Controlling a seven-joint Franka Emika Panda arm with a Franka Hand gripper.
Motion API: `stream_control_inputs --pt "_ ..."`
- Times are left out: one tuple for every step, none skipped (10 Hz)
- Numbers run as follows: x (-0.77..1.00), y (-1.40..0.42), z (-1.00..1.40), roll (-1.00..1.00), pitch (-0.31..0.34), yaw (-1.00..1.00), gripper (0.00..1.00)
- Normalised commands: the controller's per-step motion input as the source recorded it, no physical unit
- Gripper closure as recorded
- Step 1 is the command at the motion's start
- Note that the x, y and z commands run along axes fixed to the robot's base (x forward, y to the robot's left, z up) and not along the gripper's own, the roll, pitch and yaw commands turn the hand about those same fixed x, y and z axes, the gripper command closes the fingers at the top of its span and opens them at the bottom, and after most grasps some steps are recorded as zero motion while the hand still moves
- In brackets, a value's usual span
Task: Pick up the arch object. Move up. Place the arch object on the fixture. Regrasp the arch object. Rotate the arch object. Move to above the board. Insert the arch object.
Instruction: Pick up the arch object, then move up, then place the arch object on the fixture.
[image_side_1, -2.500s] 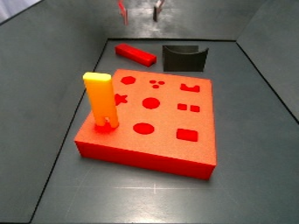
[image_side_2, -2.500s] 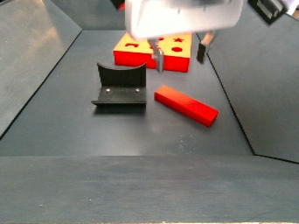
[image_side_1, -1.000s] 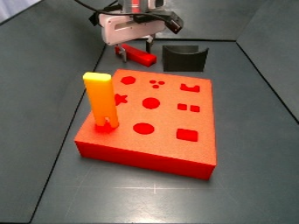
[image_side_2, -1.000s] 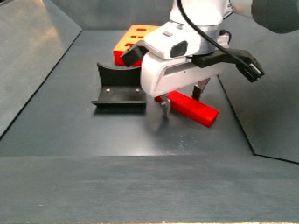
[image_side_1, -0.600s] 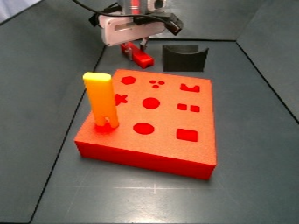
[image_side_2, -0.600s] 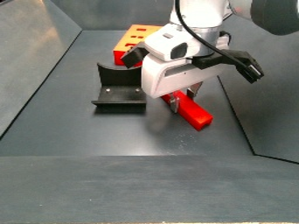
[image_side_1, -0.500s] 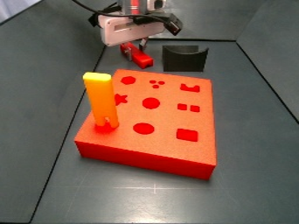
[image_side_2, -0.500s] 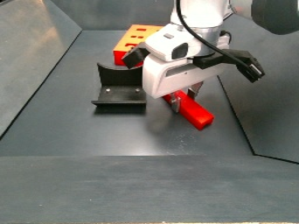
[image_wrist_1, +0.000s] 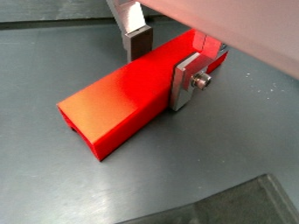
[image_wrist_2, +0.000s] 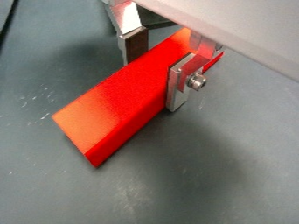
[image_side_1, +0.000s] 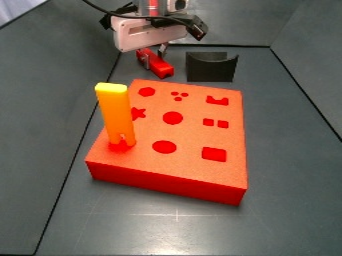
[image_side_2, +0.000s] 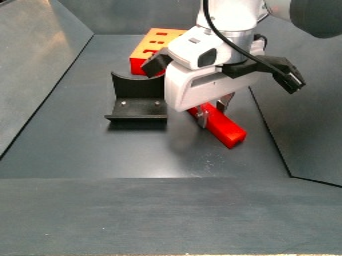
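The end effector (image_wrist_1: 163, 59) sits low on the floor, its plates closed across the arch object (image_wrist_1: 128, 94), whose long axis runs crosswise between them, fixture (image_side_2: 138, 100) just beside.

In both side views the gripper (image_side_1: 159, 56) body hides part of the bar (image_side_2: 219, 127). In both wrist views the gripper body hides the bar's (image_wrist_1: 128, 92) far end and the picture's edge cuts the fingers' (image_wrist_2: 183, 80) upper parts. The board (image_side_2: 151, 47) is in plain view in one side view.
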Motion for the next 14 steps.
stream_control_inputs --pt "0.0 0.0 0.0 0.0 0.0 0.0 1.0" --pt "0.0 0.0 0.0 0.0 0.0 0.0 1.0" --pt "0.0 0.0 0.0 0.0 0.0 0.0 1.0" --pt "0.0 0.0 0.83 0.0 0.0 0.0 1.0" --pt "-0.03 0.08 0.85 0.02 -0.02 -0.01 1.0" --pt "-0.06 0.06 0.77 0.02 -0.005 -0.02 1.0" --pt "-0.05 0.03 0.65 0.03 0.002 -0.02 1.0" --pt "-0.03 0.02 0.52 0.04 0.022 -0.02 1.0" --pt "-0.02 0.01 0.33 0.06 0.052 -0.02 1.0" --pt "-0.02 0.01 0.19 0.08 0.065 -0.02 1.0" --pt "0.0 0.0 1.0 0.0 0.0 0.0 1.0" --pt "0.0 0.0 1.0 0.0 0.009 0.0 1.0" --pt "-0.01 0.0 1.0 0.02 0.028 0.0 1.0" --pt "-0.02 0.0 1.0 0.04 0.037 -0.01 1.0"
